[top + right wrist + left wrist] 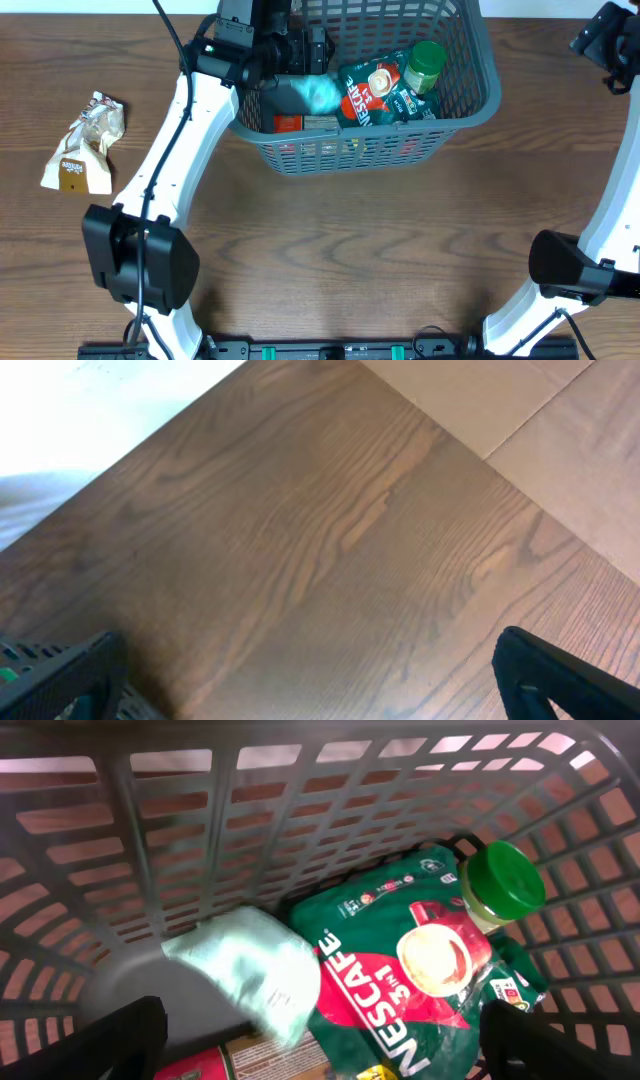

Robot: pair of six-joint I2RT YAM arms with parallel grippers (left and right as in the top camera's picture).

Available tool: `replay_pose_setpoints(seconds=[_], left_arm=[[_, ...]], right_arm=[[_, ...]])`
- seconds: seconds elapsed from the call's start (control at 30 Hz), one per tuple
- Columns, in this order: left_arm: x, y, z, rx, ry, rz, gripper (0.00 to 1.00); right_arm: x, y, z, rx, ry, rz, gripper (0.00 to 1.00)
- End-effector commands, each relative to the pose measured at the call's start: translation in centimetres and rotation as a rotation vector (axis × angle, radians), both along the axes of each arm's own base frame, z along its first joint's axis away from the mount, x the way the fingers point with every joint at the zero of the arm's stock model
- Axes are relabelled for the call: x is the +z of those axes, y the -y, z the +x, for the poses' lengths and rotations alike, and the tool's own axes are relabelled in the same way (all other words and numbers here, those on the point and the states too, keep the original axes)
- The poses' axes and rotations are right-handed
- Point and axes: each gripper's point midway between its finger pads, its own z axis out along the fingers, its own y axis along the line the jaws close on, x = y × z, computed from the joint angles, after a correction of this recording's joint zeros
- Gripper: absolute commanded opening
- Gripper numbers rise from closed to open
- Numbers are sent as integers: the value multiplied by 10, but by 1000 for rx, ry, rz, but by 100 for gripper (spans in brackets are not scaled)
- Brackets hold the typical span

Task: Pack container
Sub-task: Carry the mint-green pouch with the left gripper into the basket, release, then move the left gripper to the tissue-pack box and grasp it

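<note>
Container [350, 150], a large dark grey slotted plastic basket, sits far-centre on the desk [350, 250], part-filled. Your left tool [322, 1045] hangs spread inside it; right tool [310, 685] spread, idle. Likely next: fetch the crumpled tan packet [85, 145].

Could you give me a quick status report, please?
Left gripper open over container; right gripper open over table. Tan packet lying outside, unpacked. Nothing in the way.

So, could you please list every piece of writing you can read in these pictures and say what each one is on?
"NESCAFÉ 3in1": on the green packet lying in the container.
Small print at that packet's corner, beside the green-lidded jar: too small to read.
Print on the pale packet: blurred, unreadable.
Brown label on the beige packet on the table: too small to read.
</note>
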Motion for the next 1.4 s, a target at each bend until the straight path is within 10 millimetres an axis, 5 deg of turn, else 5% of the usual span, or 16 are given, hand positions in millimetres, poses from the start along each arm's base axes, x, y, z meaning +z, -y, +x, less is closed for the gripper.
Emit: replay_pose_setpoints(seconds=[0.0,0.33,0.5,0.7,0.83,1.13,1.37], left_arm=[[53,-4,-9,-13,116,-20,99],[169,-67,-50,130,369,-24,99],[186,-140,-71,364,379,88,99],[143,-232,-96,645,186,307,99],[108,-267,-103,713,35,376,99],[24,-301,-74,619,-179,541,98],[-55,-304,-47,450,-327,634,98]], right_arm=[[5,2,-3,-21,19,0,99],[5,2,-3,-21,19,0,99],[5,2,-3,-21,19,0,99],[5,2,-3,-21,19,0,99],[5,2,-3,-21,19,0,99],[5,2,-3,-21,19,0,99],[5,2,-3,-21,19,0,99]])
